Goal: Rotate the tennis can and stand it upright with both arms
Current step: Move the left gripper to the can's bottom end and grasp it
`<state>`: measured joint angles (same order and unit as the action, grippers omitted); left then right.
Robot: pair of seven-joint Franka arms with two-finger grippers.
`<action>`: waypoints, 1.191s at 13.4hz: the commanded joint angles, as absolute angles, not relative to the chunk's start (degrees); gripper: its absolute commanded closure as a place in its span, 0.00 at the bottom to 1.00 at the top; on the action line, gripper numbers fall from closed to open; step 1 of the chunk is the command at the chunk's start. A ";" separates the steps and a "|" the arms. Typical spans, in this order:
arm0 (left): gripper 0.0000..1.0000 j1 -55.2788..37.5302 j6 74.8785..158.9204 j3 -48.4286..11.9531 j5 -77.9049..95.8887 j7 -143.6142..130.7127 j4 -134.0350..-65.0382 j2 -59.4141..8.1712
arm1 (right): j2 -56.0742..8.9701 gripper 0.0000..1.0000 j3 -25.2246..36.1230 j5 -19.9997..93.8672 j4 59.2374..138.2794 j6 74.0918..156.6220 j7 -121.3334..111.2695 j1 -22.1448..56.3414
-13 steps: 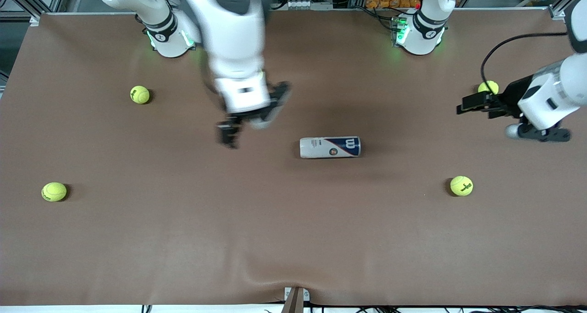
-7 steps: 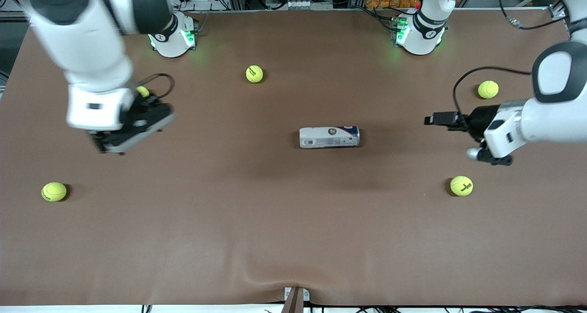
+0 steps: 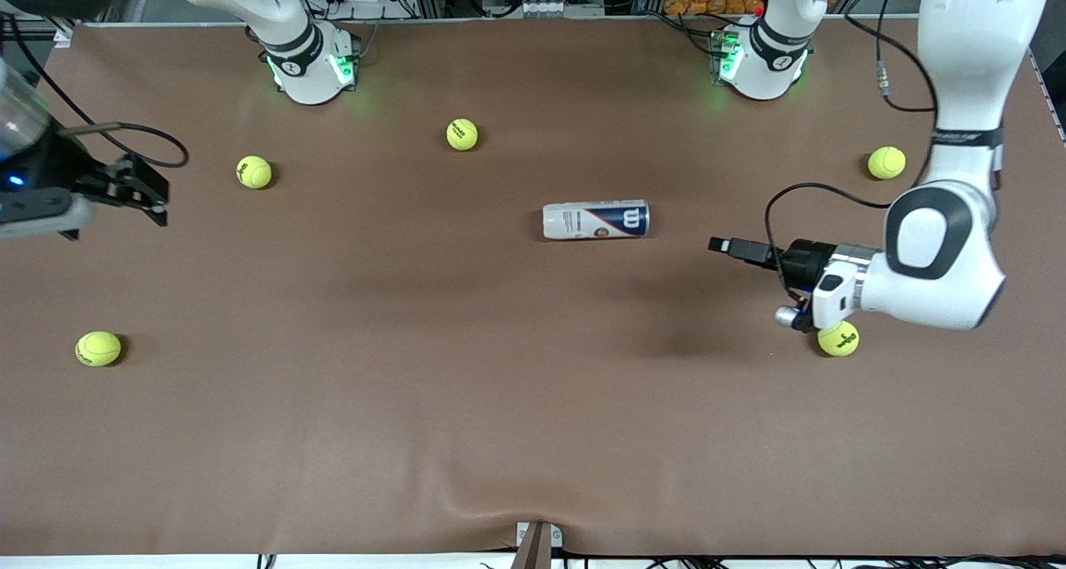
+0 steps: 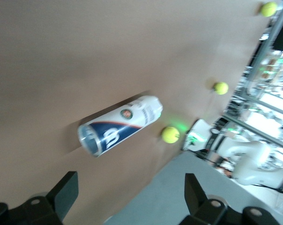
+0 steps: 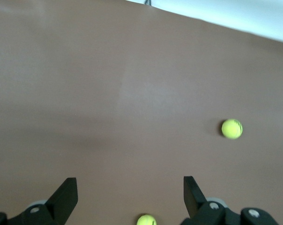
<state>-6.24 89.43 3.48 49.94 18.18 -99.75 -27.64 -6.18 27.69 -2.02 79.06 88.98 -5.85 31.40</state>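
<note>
Can (image 3: 596, 220) lies on its side mid-tabletop, nearer the arms' edge. Left claw (image 3: 731, 247), prongs apart, hovers near its rim end. Right claw (image 3: 137, 191), also apart, at right arm's edge (too far). Bring both in level, one per end.

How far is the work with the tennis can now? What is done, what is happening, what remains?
Done: nothing visible; the tennis can lies on its side mid-table. In hand: the left gripper is open, level with the can toward the left arm's end of the table, holding nothing; the right gripper, also open, is at the right arm's end, far from the can. Left: rotating the can and standing it upright.
</note>
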 commanded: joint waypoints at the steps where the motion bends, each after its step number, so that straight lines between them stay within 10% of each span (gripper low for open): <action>1: 0.00 -7.55 94.72 3.69 53.17 20.04 -105.10 -26.46 | -4.40 0.00 26.72 0.43 80.68 87.19 -3.60 26.82; 8: 0.00 -8.09 105.97 2.29 57.73 20.04 -113.78 -21.82 | -2.20 0.00 9.96 2.81 83.06 87.10 -4.83 4.96; 16: 0.00 -7.47 115.65 0.26 72.06 31.81 -126.11 -19.95 | 4.74 0.00 7.04 1.33 91.93 91.94 -7.03 1.41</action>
<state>-7.60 113.27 0.44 69.55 29.77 -123.61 -20.73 0.36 9.59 1.89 87.86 91.00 -6.45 2.92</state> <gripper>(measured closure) 0.000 0.000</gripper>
